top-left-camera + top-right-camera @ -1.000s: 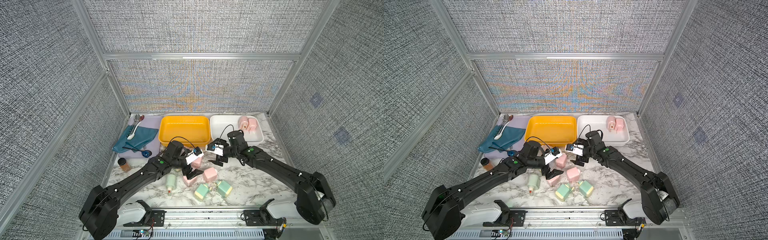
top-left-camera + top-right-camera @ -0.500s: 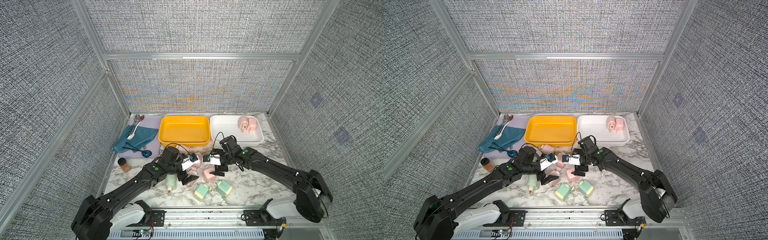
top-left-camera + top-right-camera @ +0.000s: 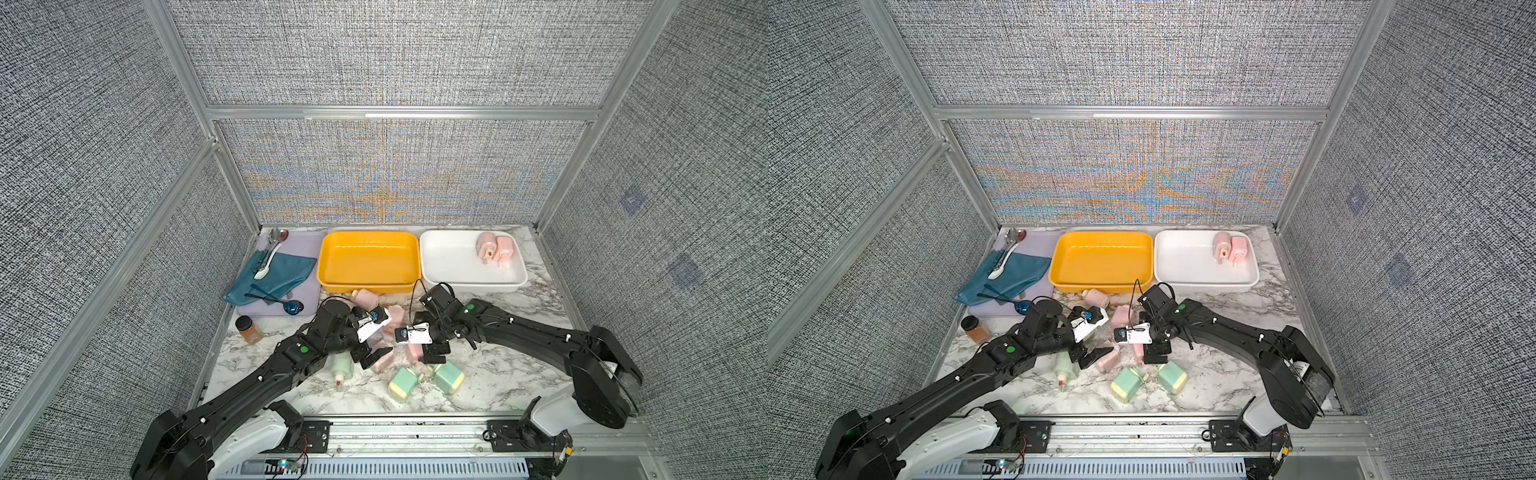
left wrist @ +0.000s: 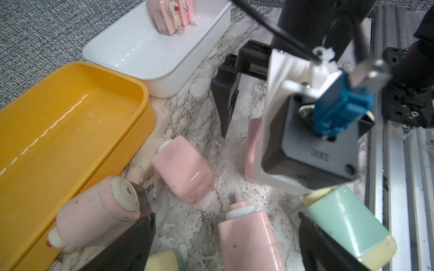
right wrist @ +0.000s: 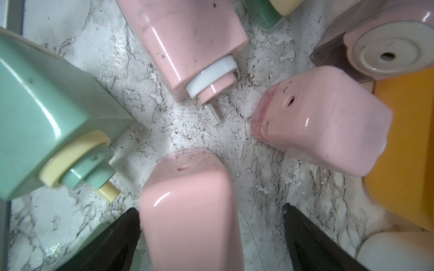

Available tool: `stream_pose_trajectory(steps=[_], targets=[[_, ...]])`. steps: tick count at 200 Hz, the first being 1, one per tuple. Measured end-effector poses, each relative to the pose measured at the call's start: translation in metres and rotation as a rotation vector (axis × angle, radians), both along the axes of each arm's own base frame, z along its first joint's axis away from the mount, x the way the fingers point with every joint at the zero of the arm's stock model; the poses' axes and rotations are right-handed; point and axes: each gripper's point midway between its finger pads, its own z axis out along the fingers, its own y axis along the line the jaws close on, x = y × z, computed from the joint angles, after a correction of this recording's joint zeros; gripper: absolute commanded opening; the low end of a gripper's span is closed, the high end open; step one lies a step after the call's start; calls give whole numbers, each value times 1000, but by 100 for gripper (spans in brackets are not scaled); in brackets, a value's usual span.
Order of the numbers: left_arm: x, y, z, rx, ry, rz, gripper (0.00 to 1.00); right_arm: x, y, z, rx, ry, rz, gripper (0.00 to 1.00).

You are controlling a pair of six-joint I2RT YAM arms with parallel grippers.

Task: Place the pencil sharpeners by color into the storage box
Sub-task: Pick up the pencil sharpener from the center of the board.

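The left gripper (image 4: 226, 218) is held wide open, its jaws set either side of a pink sharpener (image 4: 249, 239) without clamping it. The right gripper (image 5: 210, 208) is likewise spread, unclenched, astride a second pink sharpener (image 5: 190, 211). In a top view, two pink sharpeners (image 3: 496, 249) are seen in the white box (image 3: 449, 266) at one o'clock of the table (image 3: 498, 386). Mint green sharpeners (image 3: 403, 384) are seen at six o'clock.

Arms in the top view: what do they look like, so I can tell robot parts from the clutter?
Both arms are black, jointed tubes: left arm, right arm. Each carries a green dot near the wrist, a white camera bracket with a blue plug, thin black looping cables, a white base, and black wedge-shaped fingers.
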Motion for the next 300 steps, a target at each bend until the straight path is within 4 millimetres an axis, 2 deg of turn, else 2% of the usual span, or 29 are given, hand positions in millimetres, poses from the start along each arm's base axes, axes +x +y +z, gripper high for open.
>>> stream_pose_trajectory(steps=[54,130,190,202,212,265,300], targets=[[1,2,-1,1,-12,11,99,-7,0,-9,-16,38,13,85],[5,-1,-7,22,10,14,99,-6,0,-15,6,83,-22,62],[7,-1,-7,26,9,19,99,-4,1,-11,16,96,-46,31],[7,-1,-7,27,10,19,99,-3,1,-9,17,97,-47,20],[7,-1,-8,27,11,19,99,-3,2,-9,17,98,-48,0],[9,0,-9,34,9,30,99,0,1,-8,11,117,-70,0],[10,0,-9,31,16,44,99,2,-3,2,4,118,-95,0]])
